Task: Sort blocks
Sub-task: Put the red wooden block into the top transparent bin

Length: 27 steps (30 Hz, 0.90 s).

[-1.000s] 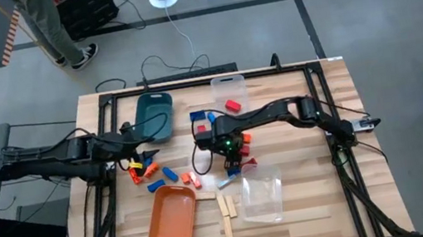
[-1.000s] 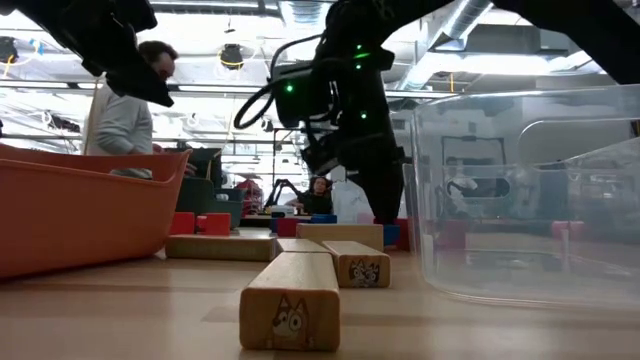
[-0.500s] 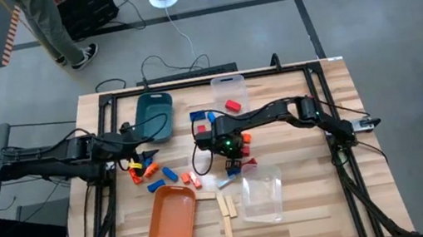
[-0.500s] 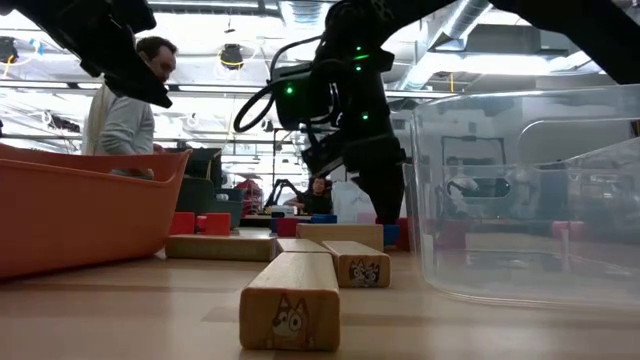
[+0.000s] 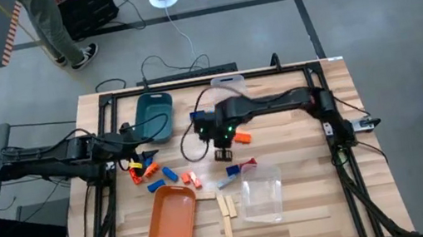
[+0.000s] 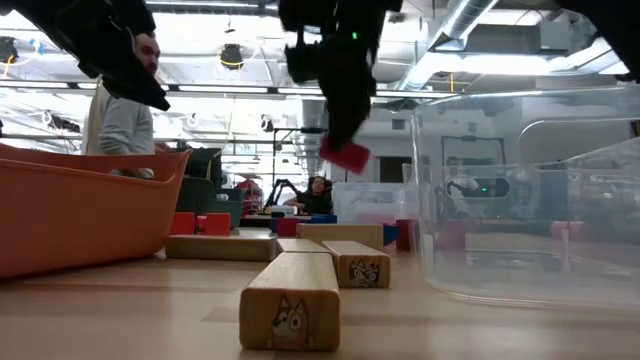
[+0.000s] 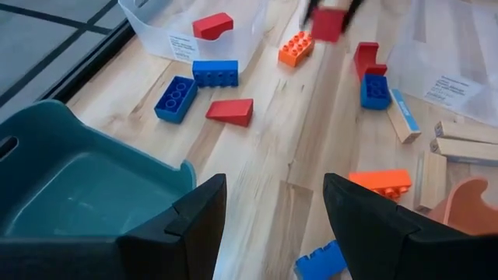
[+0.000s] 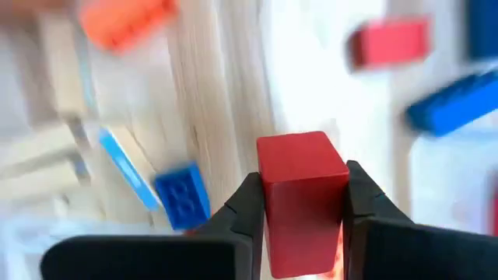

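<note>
Held by the right claw (image 8: 299, 204), the block (image 8: 301, 194) is plain red.

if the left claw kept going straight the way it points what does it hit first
Probably the red wedge block: the open left claw faces bare table with that block straight ahead. The teal tray sits just to one side; depth is hard to judge.

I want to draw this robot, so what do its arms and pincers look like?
Draw two thin black arms with joints. The right arm has a little green light near its wrist and a black cable looping beside it. The left arm is black too, with cables along it. Each pincer, like the left pincer, has two chunky, flat black fingers.
</note>
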### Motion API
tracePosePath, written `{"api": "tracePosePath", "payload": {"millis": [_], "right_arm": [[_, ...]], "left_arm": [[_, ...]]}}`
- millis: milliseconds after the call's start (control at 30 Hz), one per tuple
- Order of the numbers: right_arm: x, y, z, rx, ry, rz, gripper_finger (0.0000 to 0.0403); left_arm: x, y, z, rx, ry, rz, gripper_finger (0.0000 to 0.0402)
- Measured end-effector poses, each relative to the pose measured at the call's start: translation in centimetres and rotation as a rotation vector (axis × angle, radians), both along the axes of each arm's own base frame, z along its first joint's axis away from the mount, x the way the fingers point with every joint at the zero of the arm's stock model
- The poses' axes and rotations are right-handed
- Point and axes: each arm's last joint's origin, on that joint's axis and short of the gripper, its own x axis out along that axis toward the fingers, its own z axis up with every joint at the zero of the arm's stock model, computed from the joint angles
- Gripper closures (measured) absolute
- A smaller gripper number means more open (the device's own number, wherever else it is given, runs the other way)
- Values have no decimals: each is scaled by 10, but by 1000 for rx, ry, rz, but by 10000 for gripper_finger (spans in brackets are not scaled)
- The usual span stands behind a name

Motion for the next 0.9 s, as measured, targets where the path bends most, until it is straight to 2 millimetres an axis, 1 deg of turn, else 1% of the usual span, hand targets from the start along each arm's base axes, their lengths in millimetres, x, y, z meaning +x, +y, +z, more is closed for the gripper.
{"api": "tracePosePath", "payload": {"millis": [100,167,233,367,400,467,533,600,700,800,833,900], "right_arm": [[-9,-21,21,-83,-61,-67,325],[-15,-36,29,-147,-69,-108,325],[-18,-52,29,-197,-68,-149,326],[-25,-88,23,-207,-44,-214,326],[-28,-98,19,-203,-37,-235,326],[-31,-117,5,-197,-1,-274,326],[-36,-135,-12,-178,76,-312,326],[-36,-148,-28,-149,117,-336,324],[-34,-158,-46,-86,140,-339,313],[-32,-163,-63,-68,182,-335,292],[-31,-164,-67,-64,196,-336,283],[-32,-163,-67,-61,206,-335,261]], "left_arm": [[-1,0,-2,-10,20,4,192],[-2,0,-3,-17,31,7,192],[-2,0,-4,-24,38,10,192],[-2,-1,-4,-49,37,-17,192],[-2,-1,-4,-54,37,-22,192],[-2,-1,-4,-54,37,-22,192],[-3,-1,-4,-53,34,-23,192],[-3,-1,-2,-49,23,-25,192],[-3,-1,-2,-46,13,-24,192],[-3,-1,-2,-43,17,-23,192],[-3,-1,-2,-43,18,-23,192],[-3,-1,-2,-42,23,-20,192]]}}
